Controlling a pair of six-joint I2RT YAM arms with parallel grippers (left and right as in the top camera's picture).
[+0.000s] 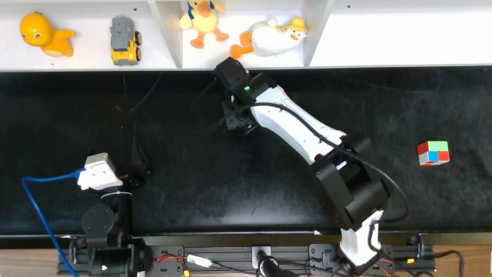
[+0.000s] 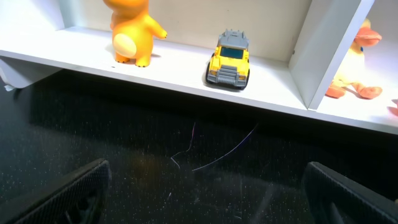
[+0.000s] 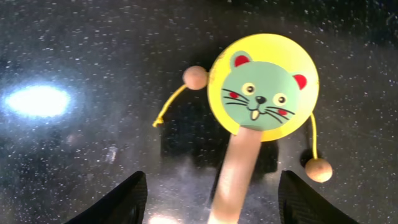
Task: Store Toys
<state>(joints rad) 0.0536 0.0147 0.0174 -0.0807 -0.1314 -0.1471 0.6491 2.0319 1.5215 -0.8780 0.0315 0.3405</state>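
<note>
- Hovering over yellow round wooden cat-face rattle drum (image 3: 262,93), your right gripper (image 3: 210,198): jaws spread, handle (image 3: 239,165) between them.
- Your left gripper (image 2: 205,202): spread, facing white shelf (image 2: 180,70).

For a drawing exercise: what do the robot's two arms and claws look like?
The right arm has white shells, black joints, a black cable and a green light. The left arm is black with a white block and a blue cable. Their claw fingers are black.
</note>
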